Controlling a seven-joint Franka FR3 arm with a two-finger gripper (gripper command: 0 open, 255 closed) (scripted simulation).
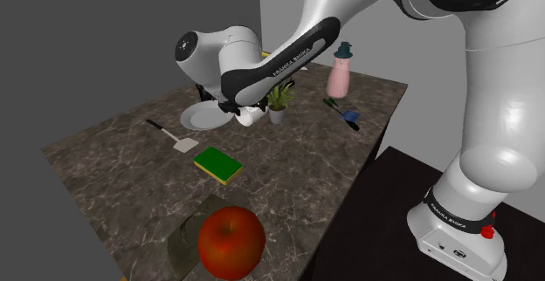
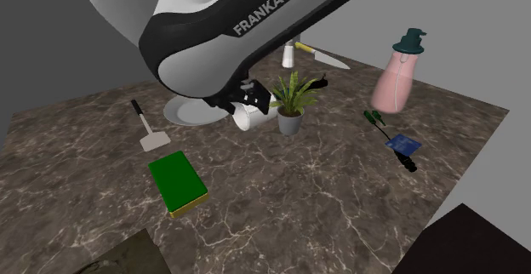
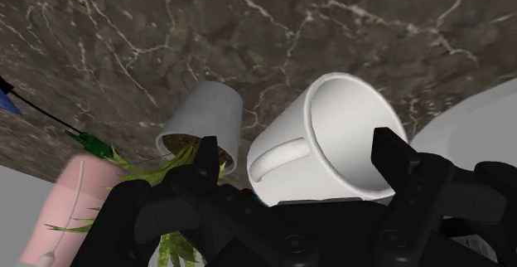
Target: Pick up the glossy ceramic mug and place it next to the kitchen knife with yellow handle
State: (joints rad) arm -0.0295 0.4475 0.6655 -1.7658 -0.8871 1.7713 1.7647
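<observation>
A white mug [image 3: 331, 141] lies on its side on the dark marble table, its mouth turned away from the hand and its handle facing the gripper. My black gripper [image 3: 298, 145] is open, one finger on each side of the mug's body, and no grip shows. In the shoulder view the gripper [image 1: 244, 112] is low over the mug [image 1: 248, 119], under the arm's white forearm. The second exterior view has the mug [image 2: 252, 120] beside the plate. The yellow-handled knife [image 2: 294, 54] lies at the table's far edge, behind the plant.
A grey plate [image 1: 201, 114] lies right beside the mug and a small potted plant [image 1: 278, 103] on its other side. On the table are also a spatula [image 1: 179, 140], a green sponge [image 1: 217, 164], a red apple [image 1: 231, 242], a pink soap bottle [image 1: 339, 74] and a green-handled tool [image 1: 336, 106].
</observation>
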